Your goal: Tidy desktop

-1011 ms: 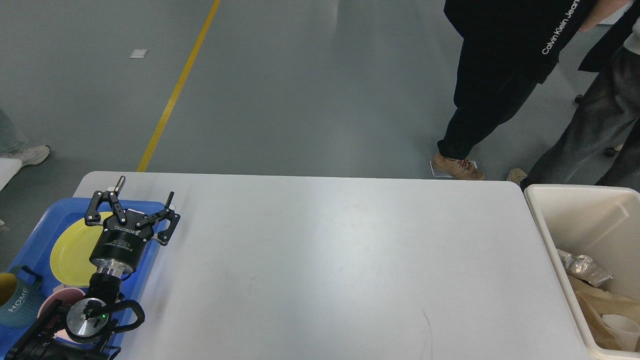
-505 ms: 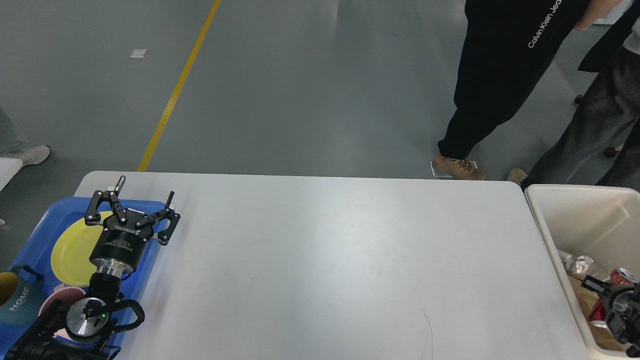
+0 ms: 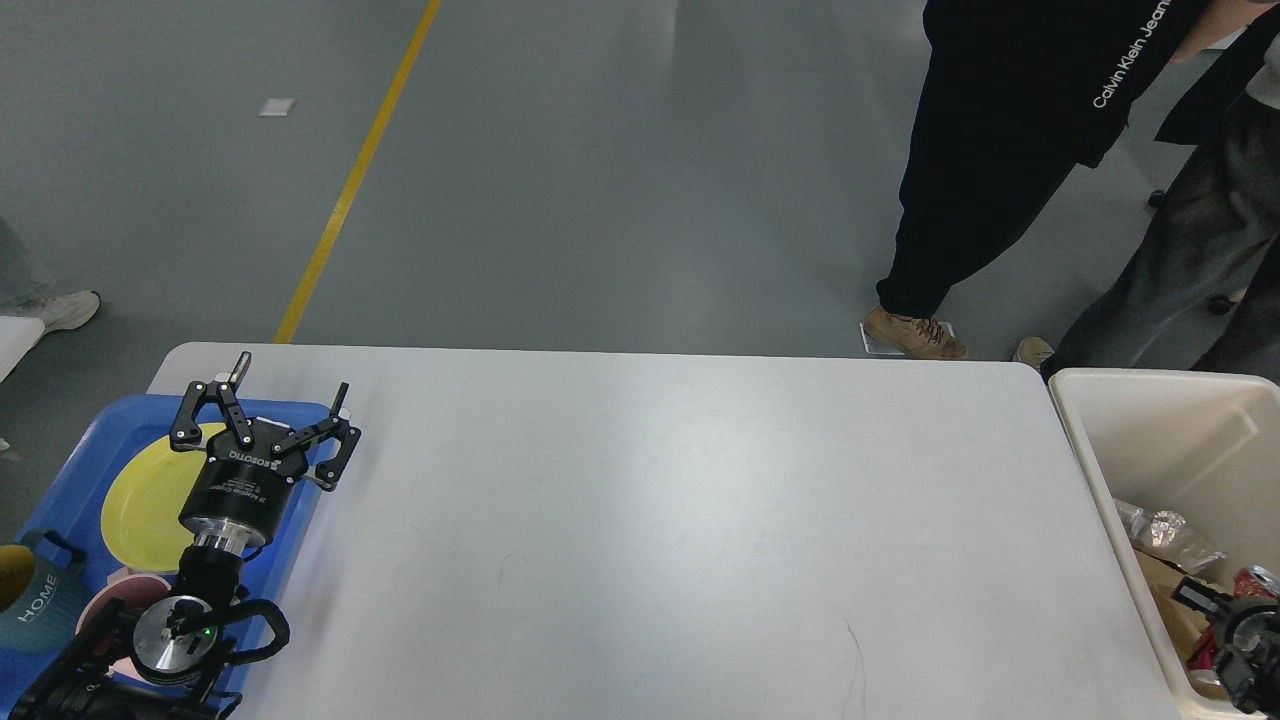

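Note:
The white desktop [image 3: 650, 520] fills the middle of the head view and bears only faint dark scratches. My left gripper [image 3: 290, 380] is open and empty, with its fingers spread, over the right edge of the blue tray [image 3: 110, 425] at the desktop's left end. My right gripper [image 3: 1235, 630] shows only partly at the lower right, inside the cream bin [image 3: 1110, 450]. It is dark and cut off by the frame edge, so its fingers cannot be told apart. It holds a red can [image 3: 1255, 580] among the trash.
The tray holds a yellow plate [image 3: 140, 500], a pink bowl [image 3: 125, 590] and a blue "HOME" mug [image 3: 35, 605]. The bin holds crumpled foil [image 3: 1165, 530] and paper. Two people [image 3: 990, 150] stand beyond the desktop's far right corner.
My right gripper has come into view inside the bin at the lower right, and a red can now shows there. My left arm has not moved. The people have shifted slightly.

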{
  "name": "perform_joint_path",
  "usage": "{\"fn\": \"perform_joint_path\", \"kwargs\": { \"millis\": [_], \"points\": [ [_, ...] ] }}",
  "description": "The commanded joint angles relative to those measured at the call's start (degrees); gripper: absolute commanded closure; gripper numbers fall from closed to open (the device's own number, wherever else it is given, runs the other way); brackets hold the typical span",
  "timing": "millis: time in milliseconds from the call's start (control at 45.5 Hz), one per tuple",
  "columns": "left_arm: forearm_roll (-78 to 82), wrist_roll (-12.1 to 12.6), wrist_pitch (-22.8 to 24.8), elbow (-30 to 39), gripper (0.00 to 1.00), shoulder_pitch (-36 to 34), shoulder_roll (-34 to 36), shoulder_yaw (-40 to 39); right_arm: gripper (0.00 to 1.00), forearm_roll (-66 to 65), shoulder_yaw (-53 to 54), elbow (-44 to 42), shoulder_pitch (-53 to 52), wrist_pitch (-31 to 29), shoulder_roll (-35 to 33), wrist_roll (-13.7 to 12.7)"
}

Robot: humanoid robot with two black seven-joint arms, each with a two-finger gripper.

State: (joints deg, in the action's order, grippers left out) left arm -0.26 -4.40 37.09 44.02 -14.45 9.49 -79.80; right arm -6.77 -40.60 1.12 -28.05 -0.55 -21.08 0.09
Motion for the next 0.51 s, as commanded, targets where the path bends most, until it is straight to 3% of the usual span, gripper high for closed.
{"fn": "perform_joint_path", "kwargs": {
  "millis": [0,22,132,154,176,483],
  "points": [
    [0.0,0.0,0.0,0.0,0.03,0.0,0.0,0.0,1.00,0.0,0.0,-0.1,0.2,0.1,0.1,0.0],
    [0.0,0.0,0.0,0.0,0.03,0.0,0.0,0.0,1.00,0.0,0.0,-0.1,0.3,0.2,0.1,0.0],
    [0.0,0.0,0.0,0.0,0.03,0.0,0.1,0.0,0.18,0.0,0.3,0.0,1.0,4.6,0.2,0.2],
    [0.0,0.0,0.0,0.0,0.03,0.0,0.0,0.0,0.06,0.0,0.3,0.0,1.0,5.7,0.3,0.3],
    [0.0,0.0,0.0,0.0,0.03,0.0,0.0,0.0,0.00,0.1,0.3,0.1,1.0,6.8,0.3,0.3],
    [0.0,0.0,0.0,0.0,0.03,0.0,0.0,0.0,0.00,0.1,3.9,0.5,1.0,8.1,-0.3,0.3]
  ]
}}
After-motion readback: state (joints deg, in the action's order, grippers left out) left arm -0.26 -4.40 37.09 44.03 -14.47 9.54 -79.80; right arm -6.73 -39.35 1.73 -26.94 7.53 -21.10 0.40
